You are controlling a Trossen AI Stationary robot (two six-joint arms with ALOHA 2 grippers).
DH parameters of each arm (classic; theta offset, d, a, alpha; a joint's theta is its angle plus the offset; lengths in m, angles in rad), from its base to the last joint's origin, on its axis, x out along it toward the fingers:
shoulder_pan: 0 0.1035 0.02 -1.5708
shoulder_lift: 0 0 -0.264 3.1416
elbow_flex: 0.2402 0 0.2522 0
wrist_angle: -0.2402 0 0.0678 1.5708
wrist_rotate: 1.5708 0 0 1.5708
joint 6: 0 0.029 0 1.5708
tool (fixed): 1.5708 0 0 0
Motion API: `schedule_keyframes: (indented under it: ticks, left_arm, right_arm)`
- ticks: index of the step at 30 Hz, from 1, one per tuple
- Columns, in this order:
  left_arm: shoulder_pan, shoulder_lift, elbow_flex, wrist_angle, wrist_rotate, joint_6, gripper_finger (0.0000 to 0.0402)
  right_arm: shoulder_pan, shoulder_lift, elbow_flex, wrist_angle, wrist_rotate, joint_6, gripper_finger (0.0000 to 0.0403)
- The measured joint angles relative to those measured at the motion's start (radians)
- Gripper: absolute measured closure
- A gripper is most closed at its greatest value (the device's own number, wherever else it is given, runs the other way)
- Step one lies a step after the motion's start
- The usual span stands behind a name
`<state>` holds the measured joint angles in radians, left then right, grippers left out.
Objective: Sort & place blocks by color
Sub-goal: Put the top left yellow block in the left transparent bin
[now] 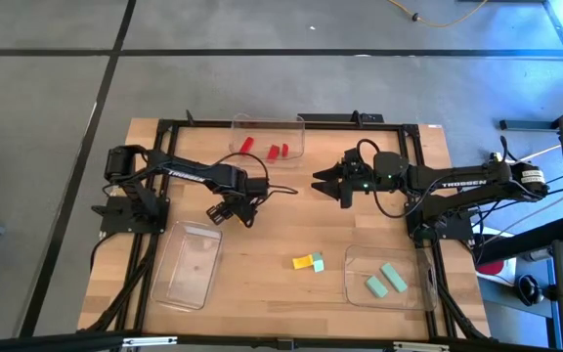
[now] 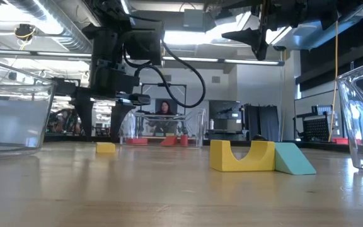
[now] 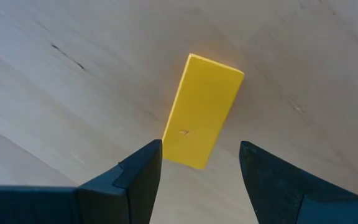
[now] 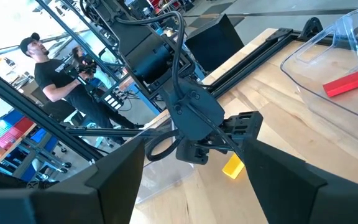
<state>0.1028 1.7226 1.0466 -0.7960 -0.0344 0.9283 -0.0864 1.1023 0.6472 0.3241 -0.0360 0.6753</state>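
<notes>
So we've got the left gripper (image 1: 225,214) hanging right over a flat yellow bar (image 3: 202,111) lying on the wooden table (image 1: 262,284), jaws spread and nothing in them, 1 finger (image 3: 135,180) on each side of the bar's near end. The right gripper (image 1: 326,183) waits mid-table, also spread and empty.

We reckon the bar is light, stiff and fairly slick, probably painted wood, so no fear of crushing it. Best bet is to pinch across the 2 long sides near the middle; right now we're lined up closer to one end, so it could pivot when lifted.

The other blocks: 3 red (image 1: 273,151) in the far tray (image 1: 297,123), 2 teal (image 1: 385,280) in the near right tray (image 1: 423,293), and a yellow arch (image 2: 241,156) touching a teal wedge (image 2: 293,160) out loose.
</notes>
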Motion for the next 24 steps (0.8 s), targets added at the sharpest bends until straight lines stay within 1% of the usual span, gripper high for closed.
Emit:
schedule_keyframes:
  ticks: [5,9,17,24]
  left_arm:
    - [0.002,0.000,0.000,0.000,0.005,0.000,0.0195]
    - [0.019,0.000,0.000,0.000,0.050,-0.001,0.0195]
    - [0.040,0.002,0.000,0.008,0.055,0.003,0.0195]
    - [0.048,0.066,0.000,-0.010,0.055,0.001,0.0195]
  right_arm:
    - [0.000,0.000,0.000,0.000,0.000,0.000,0.0131]
    - [0.000,0.000,0.000,0.000,0.000,0.000,0.0131]
    - [0.000,0.000,0.000,0.000,0.000,-0.001,0.0131]
    - [0.000,0.000,0.000,0.000,0.000,0.002,0.0131]
